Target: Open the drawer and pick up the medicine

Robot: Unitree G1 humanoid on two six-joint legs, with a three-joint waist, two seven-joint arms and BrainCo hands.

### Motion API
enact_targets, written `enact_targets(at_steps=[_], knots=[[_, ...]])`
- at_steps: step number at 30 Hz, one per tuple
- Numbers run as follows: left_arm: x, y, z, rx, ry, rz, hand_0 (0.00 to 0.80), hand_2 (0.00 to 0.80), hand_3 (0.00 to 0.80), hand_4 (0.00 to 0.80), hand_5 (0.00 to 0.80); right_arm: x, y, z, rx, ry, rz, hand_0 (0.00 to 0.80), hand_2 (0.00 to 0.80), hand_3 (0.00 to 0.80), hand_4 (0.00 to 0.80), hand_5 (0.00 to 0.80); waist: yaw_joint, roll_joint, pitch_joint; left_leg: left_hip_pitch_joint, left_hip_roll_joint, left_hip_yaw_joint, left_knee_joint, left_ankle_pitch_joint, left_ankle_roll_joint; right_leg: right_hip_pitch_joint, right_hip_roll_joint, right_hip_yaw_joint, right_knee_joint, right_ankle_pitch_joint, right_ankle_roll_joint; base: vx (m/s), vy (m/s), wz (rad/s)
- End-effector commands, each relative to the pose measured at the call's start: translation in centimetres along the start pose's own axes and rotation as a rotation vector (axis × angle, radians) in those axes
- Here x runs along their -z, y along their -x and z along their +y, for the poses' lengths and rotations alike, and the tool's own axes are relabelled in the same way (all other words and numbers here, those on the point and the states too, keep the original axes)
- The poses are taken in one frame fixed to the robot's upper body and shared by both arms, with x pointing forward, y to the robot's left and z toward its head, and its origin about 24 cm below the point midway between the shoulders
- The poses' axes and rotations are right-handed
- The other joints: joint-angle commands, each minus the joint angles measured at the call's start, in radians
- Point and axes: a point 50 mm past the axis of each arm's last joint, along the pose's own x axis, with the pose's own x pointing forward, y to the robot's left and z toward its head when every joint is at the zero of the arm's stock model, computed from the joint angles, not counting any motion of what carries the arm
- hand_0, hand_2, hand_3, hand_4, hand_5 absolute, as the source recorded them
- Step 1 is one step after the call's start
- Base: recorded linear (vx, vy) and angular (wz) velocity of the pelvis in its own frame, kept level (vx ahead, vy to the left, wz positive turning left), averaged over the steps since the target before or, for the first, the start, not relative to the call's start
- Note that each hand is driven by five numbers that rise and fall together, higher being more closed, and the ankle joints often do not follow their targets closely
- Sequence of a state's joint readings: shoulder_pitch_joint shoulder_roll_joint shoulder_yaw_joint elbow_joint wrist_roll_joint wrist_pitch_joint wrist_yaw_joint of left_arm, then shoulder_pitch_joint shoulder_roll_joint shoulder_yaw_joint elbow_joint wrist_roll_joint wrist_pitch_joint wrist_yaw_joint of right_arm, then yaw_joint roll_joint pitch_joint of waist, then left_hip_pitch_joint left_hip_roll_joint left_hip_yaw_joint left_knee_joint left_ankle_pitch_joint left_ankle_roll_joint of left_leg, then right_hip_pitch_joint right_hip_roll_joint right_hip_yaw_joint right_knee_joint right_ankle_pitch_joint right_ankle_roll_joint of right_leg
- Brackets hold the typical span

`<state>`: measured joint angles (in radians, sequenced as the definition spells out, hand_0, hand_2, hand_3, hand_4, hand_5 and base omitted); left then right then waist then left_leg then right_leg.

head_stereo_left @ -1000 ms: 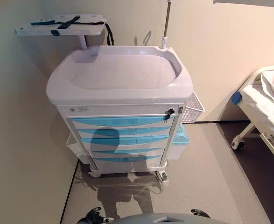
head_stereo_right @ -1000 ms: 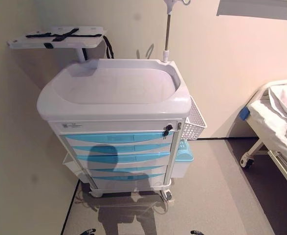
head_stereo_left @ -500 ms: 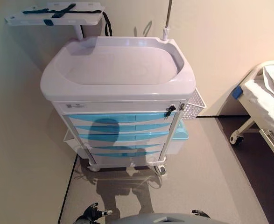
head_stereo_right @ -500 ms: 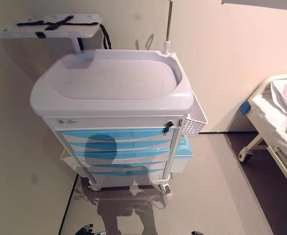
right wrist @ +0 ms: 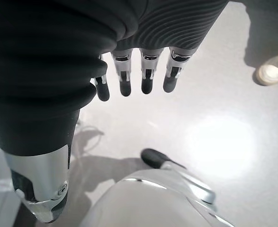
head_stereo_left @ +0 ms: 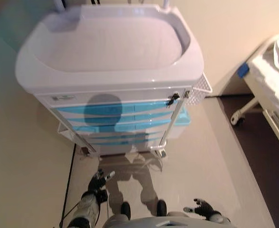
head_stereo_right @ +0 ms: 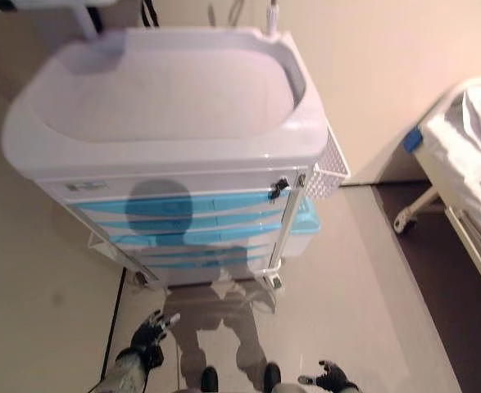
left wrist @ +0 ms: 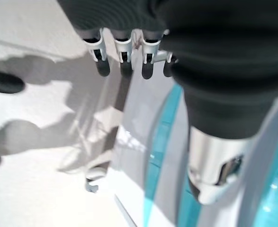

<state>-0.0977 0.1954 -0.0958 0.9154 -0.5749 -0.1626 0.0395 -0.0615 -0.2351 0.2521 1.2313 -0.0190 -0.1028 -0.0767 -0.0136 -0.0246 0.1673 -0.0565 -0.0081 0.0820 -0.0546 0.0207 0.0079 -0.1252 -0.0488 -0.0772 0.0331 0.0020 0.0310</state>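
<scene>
A white medical cart (head_stereo_left: 106,81) stands against the wall, with a hollow white top and several blue-fronted drawers (head_stereo_left: 129,108), all shut. A key hangs in the lock (head_stereo_left: 172,100) at the top right of the drawer stack. No medicine is in sight. My left hand (head_stereo_left: 99,182) hangs low in front of the cart's foot, fingers (left wrist: 124,59) straight and empty; its wrist view shows the blue drawer fronts (left wrist: 160,142) close by. My right hand (head_stereo_left: 202,208) hangs low at the right over the floor, fingers (right wrist: 146,75) straight and empty.
A white wire basket (head_stereo_left: 199,89) and a blue bin (head_stereo_left: 182,124) hang on the cart's right side. A hospital bed (head_stereo_left: 272,80) on wheels (head_stereo_left: 235,118) stands at the right. The wall runs close along the cart's left side.
The camera has come closer to the cart and tilted down, so the cart looms larger and both hands now show low in view. The drawers remain shut.
</scene>
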Motion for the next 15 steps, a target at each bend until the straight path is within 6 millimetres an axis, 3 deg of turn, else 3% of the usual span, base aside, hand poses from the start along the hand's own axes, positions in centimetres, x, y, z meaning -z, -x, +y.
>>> enact_targets(at_steps=[1, 3, 4, 8, 15], knots=[[-3.5, -0.6, -2.2, 0.035, 0.163, -0.163, 0.000, 0.000, 0.000, 0.000, 0.000, -1.7, -0.3, -1.4, 0.047, 0.046, -0.064, 0.000, 0.000, 0.000, 0.000, 0.000, -0.019, -0.010, 0.019, -0.081, -0.059, -0.014, 0.038, -0.001, 0.029, -0.123, -0.011, -0.008, 0.152, -0.003, 0.024, -0.106, 0.036, -0.09], [-4.1, -0.7, -2.5, 0.040, 0.180, -0.183, 0.000, 0.000, 0.000, 0.000, 0.000, -1.9, -0.3, -1.4, 0.049, 0.047, -0.070, 0.000, 0.000, 0.000, 0.000, 0.000, -0.018, -0.013, 0.022, -0.105, -0.060, -0.011, 0.053, -0.002, 0.031, -0.147, -0.013, -0.005, 0.168, -0.005, 0.023, -0.102, 0.030, -0.06], [-5.6, -0.7, -3.4, 0.073, 0.225, -0.240, 0.000, 0.000, 0.000, 0.000, 0.000, -2.4, -0.4, -1.7, 0.061, 0.046, -0.088, 0.000, 0.000, 0.000, 0.000, 0.000, -0.018, -0.018, 0.040, -0.144, -0.063, -0.009, 0.086, -0.006, 0.033, -0.176, -0.022, -0.002, 0.189, -0.006, 0.020, -0.069, 0.013, 0.01], [-7.8, -0.7, -5.1, 0.137, 0.295, -0.311, 0.000, 0.000, 0.000, 0.000, 0.000, -3.8, -0.5, -2.3, 0.082, 0.050, -0.129, 0.000, 0.000, 0.000, 0.000, 0.000, -0.014, -0.032, 0.068, -0.250, -0.067, -0.009, 0.191, -0.032, 0.035, -0.254, -0.034, 0.000, 0.245, -0.010, 0.014, -0.111, -0.007, 0.03], [-9.5, -0.1, -7.2, 0.247, 0.459, -0.365, 0.000, 0.000, 0.000, 0.000, 0.000, -4.4, -0.5, -2.9, 0.100, 0.053, -0.152, 0.000, 0.000, 0.000, 0.000, 0.000, -0.012, -0.035, 0.079, -0.366, -0.069, -0.018, 0.316, -0.073, 0.043, -0.347, -0.041, -0.002, 0.328, -0.025, 0.005, -0.059, -0.014, 0.07]])
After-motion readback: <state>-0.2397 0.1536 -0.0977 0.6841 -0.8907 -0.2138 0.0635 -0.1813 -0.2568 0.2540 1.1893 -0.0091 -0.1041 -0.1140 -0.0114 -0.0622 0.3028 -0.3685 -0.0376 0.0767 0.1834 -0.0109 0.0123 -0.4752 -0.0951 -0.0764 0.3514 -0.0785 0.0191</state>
